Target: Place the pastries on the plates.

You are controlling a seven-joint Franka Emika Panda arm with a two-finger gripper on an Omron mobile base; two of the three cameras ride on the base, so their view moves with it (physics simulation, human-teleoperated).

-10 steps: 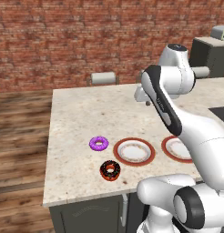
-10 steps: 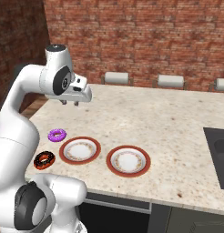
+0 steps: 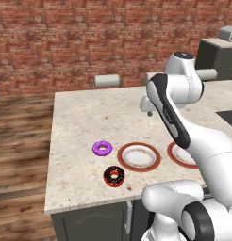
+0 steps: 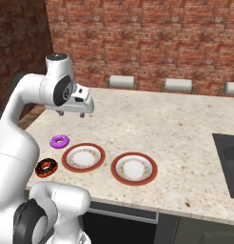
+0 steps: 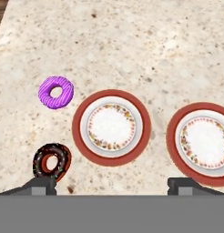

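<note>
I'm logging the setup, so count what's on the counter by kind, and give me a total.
Doughnuts: 2, a purple doughnut and a chocolate doughnut.
Plates: 2, the near plate beside the doughnuts and the far plate, both bare.
Total: 4.

The arm (image 3: 184, 136) covers most of the right plate (image 3: 180, 155) in the left base view. Hand view crops the right plate's edge too.

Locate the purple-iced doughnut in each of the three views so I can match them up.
Left base view: purple doughnut lies on the counter, left of centre, just left of the nearer plate.
Right base view: far left, up-left of that same plate.
Hand view: upper left, up-left of the plate.
Shared landmark: the chocolate doughnut beside it.
</note>
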